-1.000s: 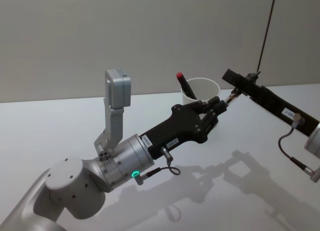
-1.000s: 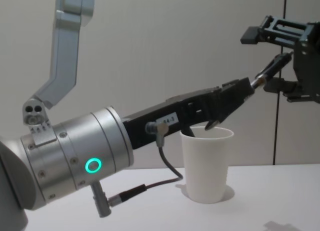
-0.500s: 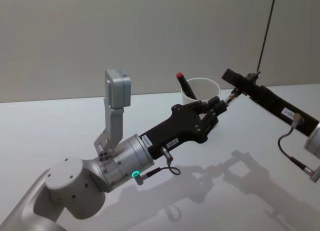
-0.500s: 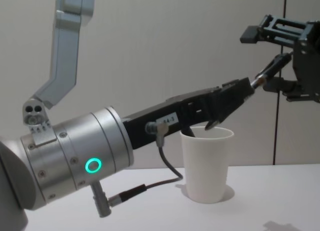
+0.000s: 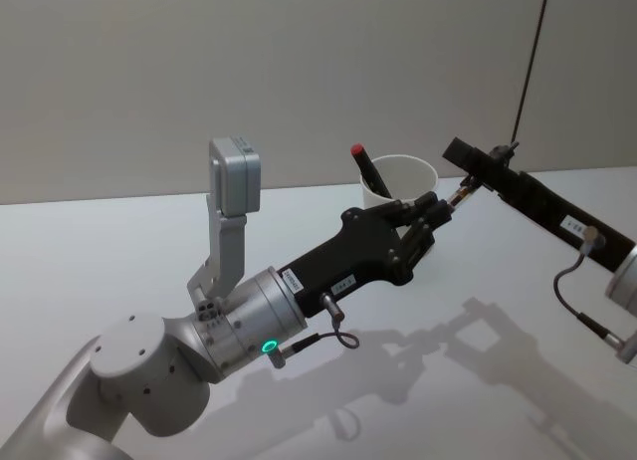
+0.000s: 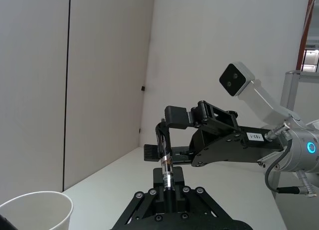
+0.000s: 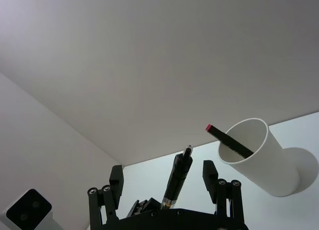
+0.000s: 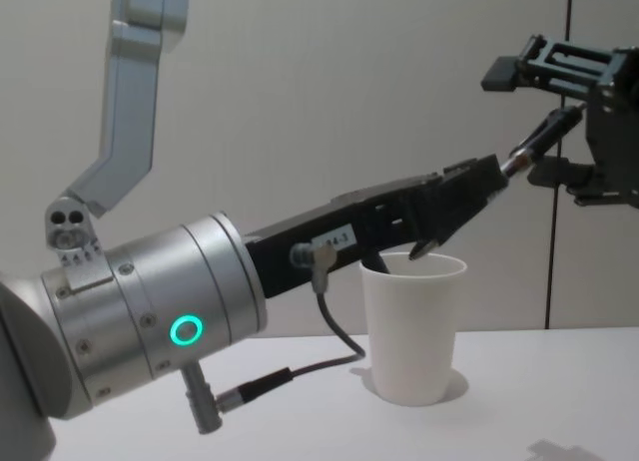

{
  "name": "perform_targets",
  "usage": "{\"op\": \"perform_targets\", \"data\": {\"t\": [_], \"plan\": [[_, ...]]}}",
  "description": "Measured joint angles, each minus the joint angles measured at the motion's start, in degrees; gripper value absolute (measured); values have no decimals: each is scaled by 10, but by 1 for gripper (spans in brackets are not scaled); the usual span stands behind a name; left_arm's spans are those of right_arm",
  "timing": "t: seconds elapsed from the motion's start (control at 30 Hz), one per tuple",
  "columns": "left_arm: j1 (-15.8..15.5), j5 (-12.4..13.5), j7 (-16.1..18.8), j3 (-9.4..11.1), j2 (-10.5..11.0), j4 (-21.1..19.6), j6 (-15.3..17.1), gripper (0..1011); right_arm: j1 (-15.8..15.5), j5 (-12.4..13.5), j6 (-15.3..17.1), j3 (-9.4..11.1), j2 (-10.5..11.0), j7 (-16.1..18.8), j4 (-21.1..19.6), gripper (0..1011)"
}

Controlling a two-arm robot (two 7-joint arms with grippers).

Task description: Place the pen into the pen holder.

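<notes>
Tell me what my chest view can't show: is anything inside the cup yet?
Observer: Yes. In the head view a black red-tipped pen leans inside the pen holder, its red end above the rim.
Operator: So which pen is the left gripper carrying?
Observer: A second one. The left wrist view shows the left gripper shut on the held pen, which sticks out past its fingertips.
Operator: Has the right gripper closed on it?
Observer: No. In the right wrist view the right gripper is open, with a finger on either side of the held pen and a gap to each.
</notes>
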Motion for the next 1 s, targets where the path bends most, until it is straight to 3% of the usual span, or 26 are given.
{"op": "perform_targets", "data": {"t": [0.4,0.5,0.83,1.0], "plan": [[0,0,0,0,0,0,0,116,1,-1,-4,-2,2,-2,2,1001],[0,0,0,0,0,0,0,116,1,-1,-4,-2,3,-2,2,956],[0,0,0,0,0,0,0,116,1,-1,-5,-3,3,-3,2,686],[0,0,0,0,0,0,0,116,1,-1,-5,-3,3,-2,2,503]]}}
